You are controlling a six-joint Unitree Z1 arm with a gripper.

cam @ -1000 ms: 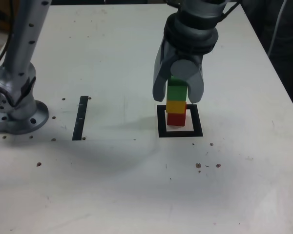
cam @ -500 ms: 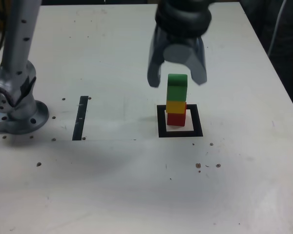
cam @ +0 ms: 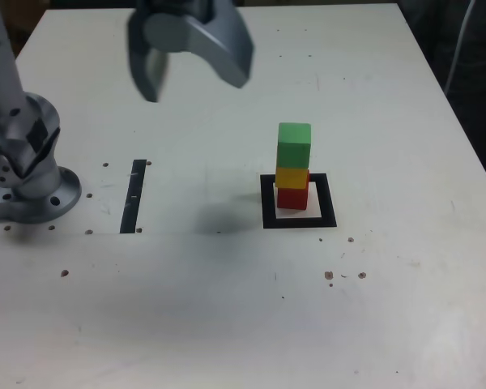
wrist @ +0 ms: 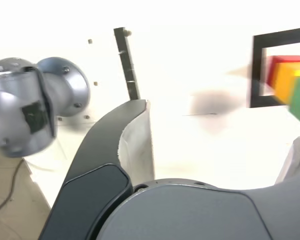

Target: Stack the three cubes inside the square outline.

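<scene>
Our three cubes stand stacked inside the square.

We see the small red cube (cam: 292, 198) at the bottom, the yellow cube (cam: 292, 177) on it and the green cube (cam: 294, 143) on top, inside the thick black square outline (cam: 299, 220). Our grey gripper (cam: 189, 71) hangs well apart, fingers spread, holding nothing. The cubes look light and hard; we would pinch flat sides, gently, since the tower could tip.
</scene>
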